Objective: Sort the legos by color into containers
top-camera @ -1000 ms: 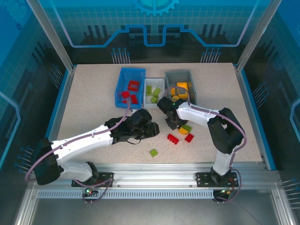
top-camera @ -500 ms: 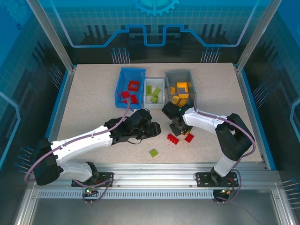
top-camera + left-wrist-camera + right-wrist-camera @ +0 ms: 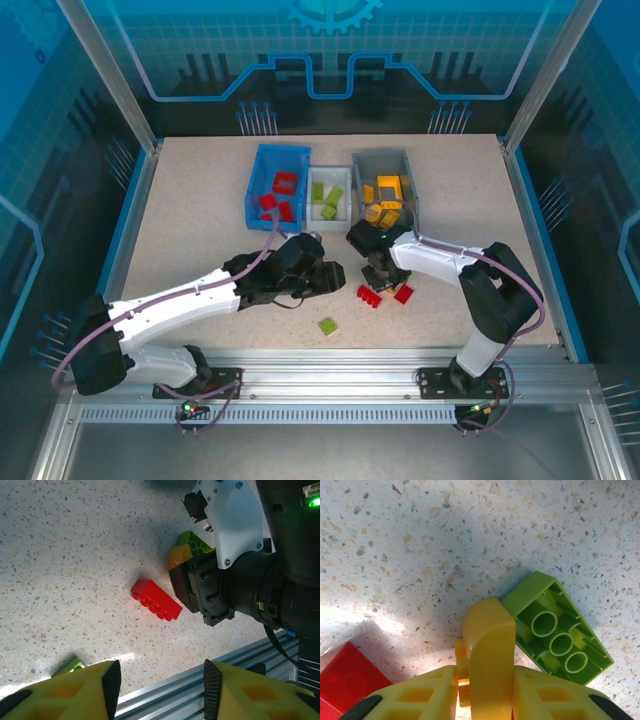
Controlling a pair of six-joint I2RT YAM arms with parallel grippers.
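One small yellow-orange curved plastic brick (image 3: 489,645), prob light, stiff, slick: R gripper (image 3: 487,680) pinches its sides; L gripper (image 3: 160,672) gapes, empty.

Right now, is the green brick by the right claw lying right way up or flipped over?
Flipped over: the green brick shows its hollow underside, with three round tubes facing up.

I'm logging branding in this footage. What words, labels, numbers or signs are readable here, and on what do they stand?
Nothing legible here.
Red brick: any embossing on its studs is too small to tell.
Green brick and yellow brick: no marks.
Back panel: gear and line graphics, no letters.
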